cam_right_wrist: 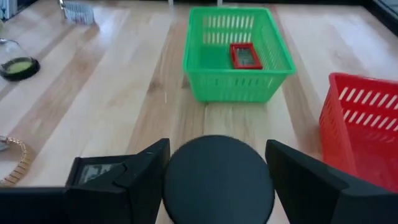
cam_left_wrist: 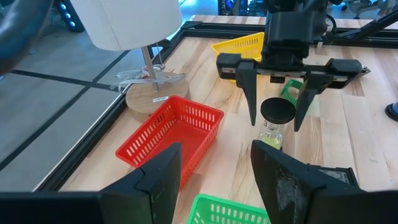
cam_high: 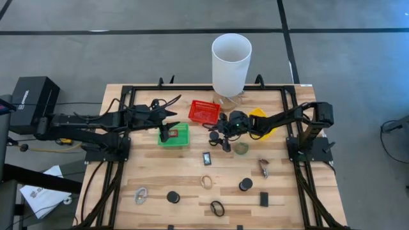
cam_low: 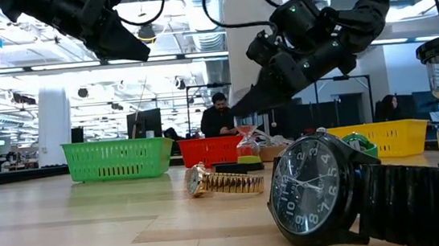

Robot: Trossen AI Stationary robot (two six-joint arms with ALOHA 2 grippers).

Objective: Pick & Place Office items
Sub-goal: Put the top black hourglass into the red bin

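Progress is judged to be slight: only one red rectangular piece point(cam_right_wrist: 246, 56) is seen lying in the green basket point(cam_high: 174, 135), which stands near the middle of the table's far half. The red basket point(cam_high: 204, 111) looks empty in the left wrist view, and the yellow basket point(cam_high: 259, 121) is largely covered by the right arm, so its contents cannot be read.

The right gripper point(cam_left_wrist: 277, 118) is held above the table point(cam_high: 115, 172) just in front of the red basket, its fingers spread wide on either side of a small black-capped hourglass point(cam_left_wrist: 275, 124); no contact with the sides can be made out, so the item is taken as not yet gripped. The left gripper point(cam_high: 167, 120) is parked open over the far edge of the green basket, holding nothing.

Most items are left on the table's near half: a silvery watch point(cam_high: 140, 195) toward the near left corner, a black disc point(cam_high: 173, 197), a gold watch point(cam_high: 206, 181), a black watch point(cam_high: 217, 208) at the near edge, a second black disc point(cam_high: 246, 185), and a black rectangular piece point(cam_high: 264, 199).

From above these items are too small to be identified surely, and the near edge is cut off. The white lamp point(cam_high: 230, 64) at the far edge hides part of the table behind it.
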